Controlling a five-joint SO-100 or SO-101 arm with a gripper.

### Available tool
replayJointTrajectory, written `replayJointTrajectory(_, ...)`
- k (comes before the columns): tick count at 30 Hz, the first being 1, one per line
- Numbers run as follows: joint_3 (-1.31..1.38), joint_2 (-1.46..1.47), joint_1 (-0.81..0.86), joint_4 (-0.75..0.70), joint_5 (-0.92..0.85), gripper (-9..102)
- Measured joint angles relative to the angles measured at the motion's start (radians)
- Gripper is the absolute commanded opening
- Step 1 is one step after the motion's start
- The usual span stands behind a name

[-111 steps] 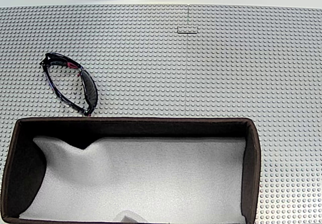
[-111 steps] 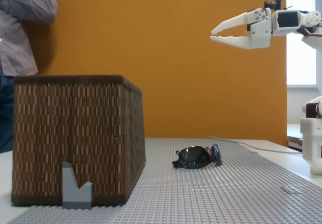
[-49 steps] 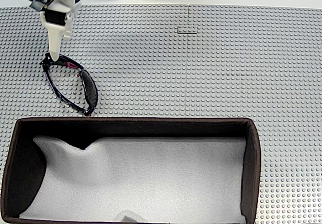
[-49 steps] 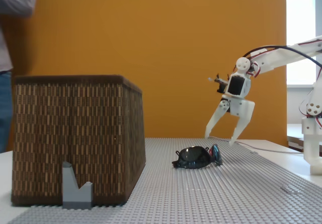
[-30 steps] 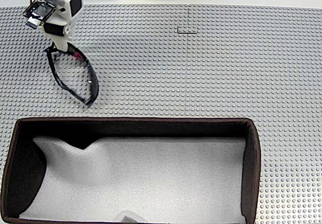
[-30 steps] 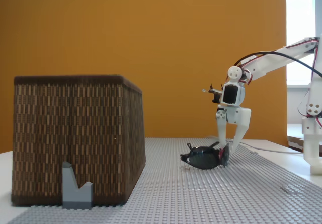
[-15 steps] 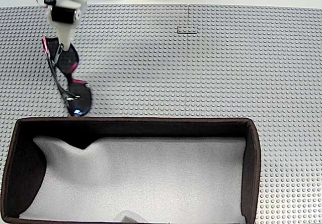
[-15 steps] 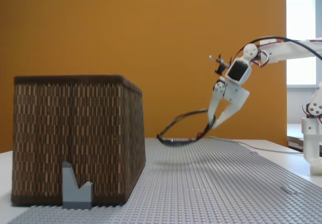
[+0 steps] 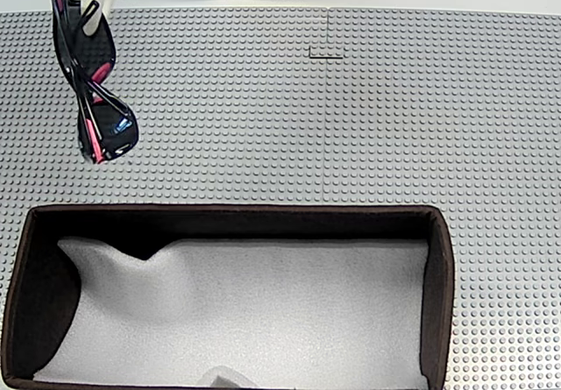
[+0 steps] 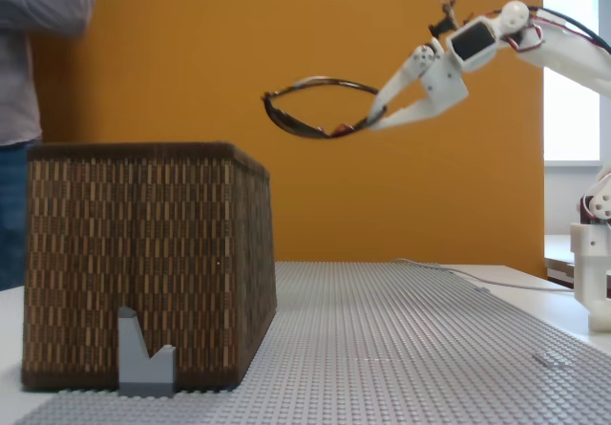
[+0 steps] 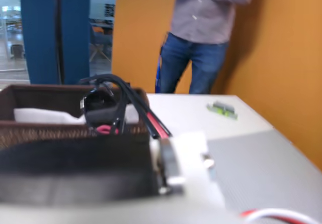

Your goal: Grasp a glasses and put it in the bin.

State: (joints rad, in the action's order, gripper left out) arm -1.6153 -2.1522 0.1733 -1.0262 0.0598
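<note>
**One pair of sunglasses held in the air, short of the box**

One pair of black wraparound sport sunglasses with dark lenses and pink-red accents appears at the upper left of a fixed view that looks down. The white plastic end effector enters from the top edge and is clamped on one end of the frame. Below lies the large rectangular dark brown bin with thin walls and a white-grey foam lining, resting on the grey studded desk. In this view the sunglasses sit above the bin's far wall, outside its outline.

In a fixed view from the side, the end effector reaches in from the upper right, its two white fingers closed on the end of the sunglasses. The frame hangs well clear of the desk, higher than the rim of the bin, whose woven outer wall faces the camera. A small grey notched block stands against that wall. A person in a grey shirt and blue jeans stands at the left edge.

In the wrist view, the sunglasses stick out ahead of the camera, blurred, with the bin beyond them and the person standing behind the desk.
</note>
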Motion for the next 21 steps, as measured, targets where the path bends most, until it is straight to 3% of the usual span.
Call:
replayJointTrajectory(11, 0.778, 0.689, -0.081, -0.238, 0.018, -1)
replayJointTrajectory(21, 1.238, 1.092, -0.089, -0.359, 0.037, 2)
